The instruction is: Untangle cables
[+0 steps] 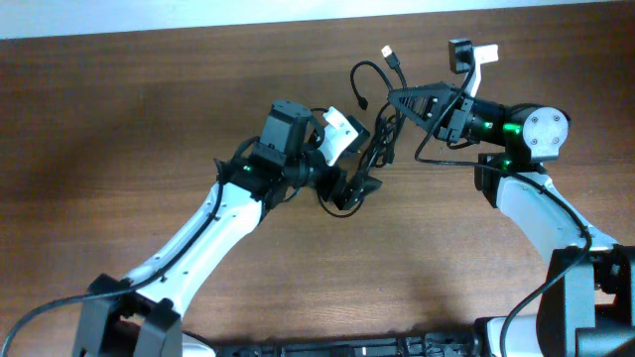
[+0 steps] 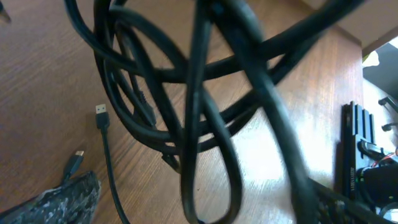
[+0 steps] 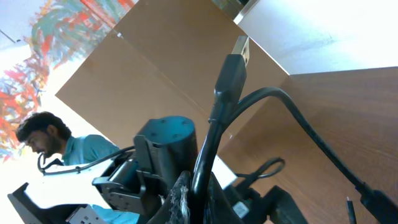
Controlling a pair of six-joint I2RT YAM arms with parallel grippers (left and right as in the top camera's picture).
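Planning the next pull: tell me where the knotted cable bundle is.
Overhead, the knotted bundle of thin black cables is at the far middle of the brown wooden table, with the right gripper shut on its top strands.

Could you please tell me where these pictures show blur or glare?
Overhead view: evenly lit and sharp, faint sheen on the brown wooden table. Left wrist view: thin black cables near the lens are blurred; table glare beneath. Right wrist view: white backdrop overexposed, black plug crisp.
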